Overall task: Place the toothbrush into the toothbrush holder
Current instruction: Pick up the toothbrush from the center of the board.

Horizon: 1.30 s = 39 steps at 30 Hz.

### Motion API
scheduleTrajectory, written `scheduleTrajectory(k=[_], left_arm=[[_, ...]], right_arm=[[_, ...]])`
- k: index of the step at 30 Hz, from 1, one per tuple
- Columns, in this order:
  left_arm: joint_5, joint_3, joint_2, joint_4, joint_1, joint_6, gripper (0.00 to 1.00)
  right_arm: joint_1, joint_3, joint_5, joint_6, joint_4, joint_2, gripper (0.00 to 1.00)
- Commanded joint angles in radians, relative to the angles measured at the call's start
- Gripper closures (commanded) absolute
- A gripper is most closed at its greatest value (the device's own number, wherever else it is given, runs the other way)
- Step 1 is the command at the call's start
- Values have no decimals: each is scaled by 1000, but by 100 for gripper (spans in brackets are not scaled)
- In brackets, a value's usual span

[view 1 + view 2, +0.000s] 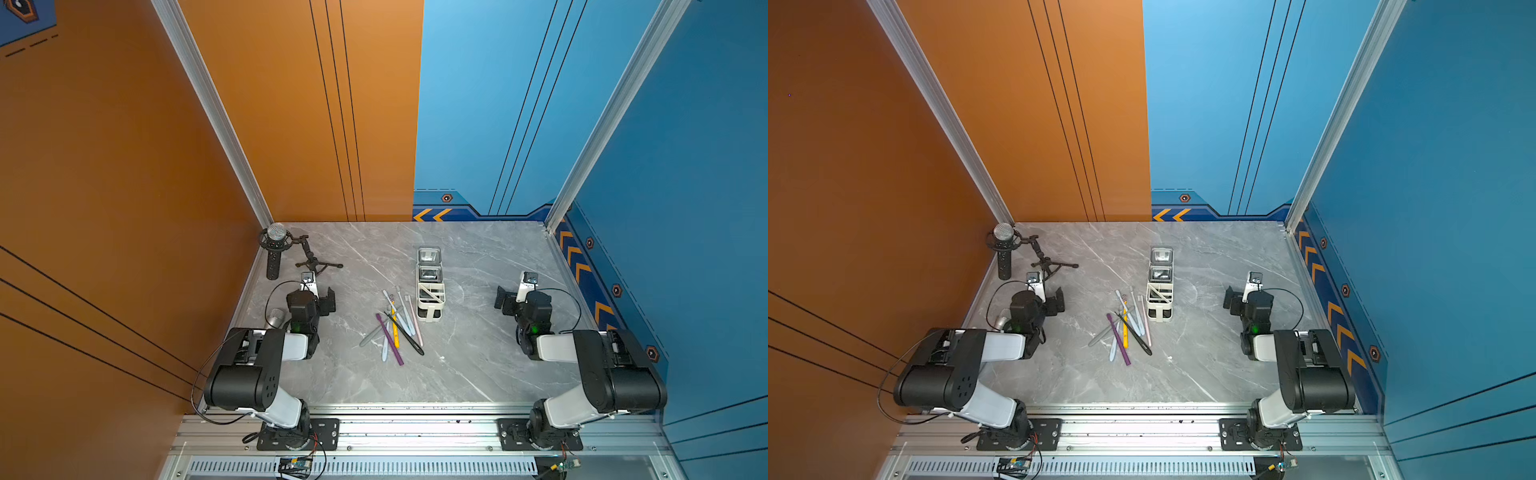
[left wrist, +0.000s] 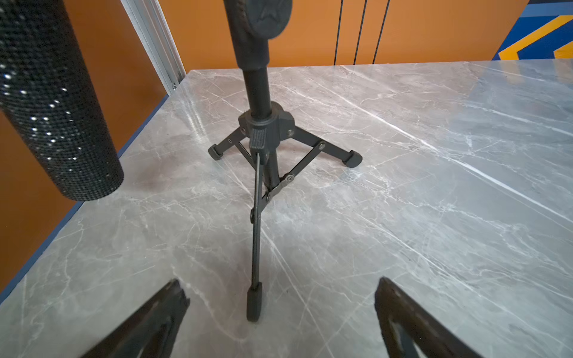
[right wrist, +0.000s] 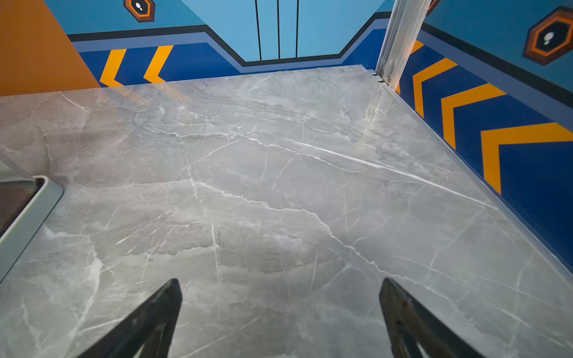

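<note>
Several toothbrushes (image 1: pixel 395 328) (image 1: pixel 1125 328) lie in a loose crossed pile mid-table, among them a purple, a yellow, a black and a pink one. Just right of the pile stands the white toothbrush holder (image 1: pixel 431 297) (image 1: pixel 1160 297), with clear square cups at its far end. Its near rim shows at the edge of the right wrist view (image 3: pixel 28 214). My left gripper (image 1: pixel 328 301) (image 2: pixel 279 282) hovers open and empty left of the pile. My right gripper (image 1: pixel 503 301) (image 3: pixel 280 280) is open and empty to the right of the holder.
A black microphone (image 1: pixel 276 245) (image 2: pixel 52 102) on a small tripod stand (image 1: pixel 316 262) (image 2: pixel 263 133) occupies the back left corner, one tripod leg reaching toward my left gripper. A silver cylinder (image 1: pixel 274 318) sits beside the left arm. Walls close the table on three sides.
</note>
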<state>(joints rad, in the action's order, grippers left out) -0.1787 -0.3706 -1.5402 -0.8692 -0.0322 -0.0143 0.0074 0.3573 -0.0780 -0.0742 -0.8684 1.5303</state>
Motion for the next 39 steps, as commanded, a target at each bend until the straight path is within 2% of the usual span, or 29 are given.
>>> scheduleTrajectory(k=[1, 30, 31, 34, 35, 37, 39], left_arm=[[15, -18, -11, -15, -4, 17, 2], [18, -20, -14, -14, -3, 17, 2], [24, -19, -14, -14, 2, 17, 2], [23, -17, -12, -15, -1, 17, 2], [23, -16, -11, -15, -1, 18, 2], [16, -16, -9, -17, -3, 19, 2], [-44, -12, 26, -9, -23, 29, 2]], right_arm=[[6, 20, 5, 11, -23, 13, 0], [2, 22, 12, 8, -21, 13, 0], [4, 22, -3, 8, -21, 13, 0], [31, 5, -222, -41, 4, -41, 0], [29, 1, -218, -38, 3, -65, 0], [52, 24, -295, -39, 104, -129, 0], [59, 28, -310, -36, 144, -170, 0]])
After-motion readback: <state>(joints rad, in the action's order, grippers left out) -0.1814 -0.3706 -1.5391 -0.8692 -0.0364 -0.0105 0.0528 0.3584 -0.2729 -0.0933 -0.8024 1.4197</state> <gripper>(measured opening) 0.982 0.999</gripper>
